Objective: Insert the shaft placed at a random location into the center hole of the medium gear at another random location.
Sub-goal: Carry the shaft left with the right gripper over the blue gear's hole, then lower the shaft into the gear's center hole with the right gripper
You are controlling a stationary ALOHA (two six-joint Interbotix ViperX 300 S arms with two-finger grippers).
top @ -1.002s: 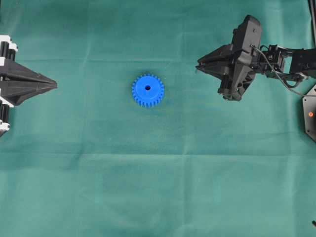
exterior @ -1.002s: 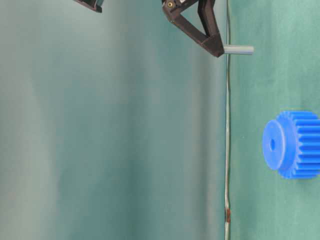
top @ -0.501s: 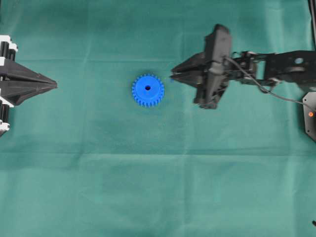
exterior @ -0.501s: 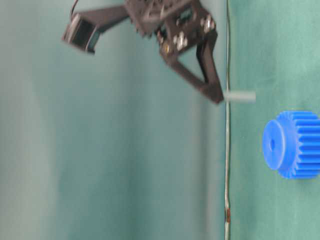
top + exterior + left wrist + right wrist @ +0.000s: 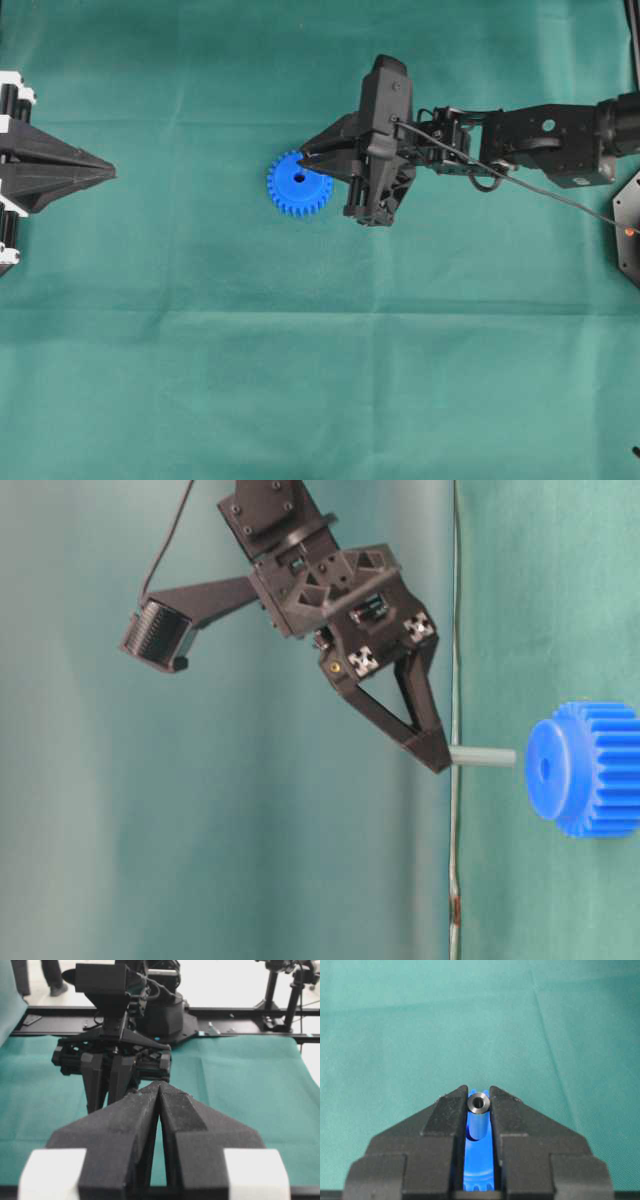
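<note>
The medium gear (image 5: 292, 190) is bright blue and lies flat on the green cloth, its center hole (image 5: 299, 178) showing dark. My right gripper (image 5: 304, 158) hangs over the gear, shut on the shaft (image 5: 483, 757). The table-level view shows the shaft pointing at the gear (image 5: 590, 768). Its free end is a small gap off the hub and nearly in line with the center hole (image 5: 545, 769). In the right wrist view the shaft's shiny ring end (image 5: 479, 1102) sits between the fingers, with blue gear (image 5: 479, 1167) behind. My left gripper (image 5: 104, 173) rests shut and empty at the far left.
Green cloth (image 5: 320, 380) covers the whole table. A black unit with a red light (image 5: 628, 232) sits at the right edge. In the left wrist view the right arm (image 5: 117, 1055) stands ahead of my shut left gripper (image 5: 159, 1085), with a black rail (image 5: 240, 1012) behind.
My right gripper has carried the shaft leftward, from well right of the gear to over its hub. The left gripper and the gear have not moved.
</note>
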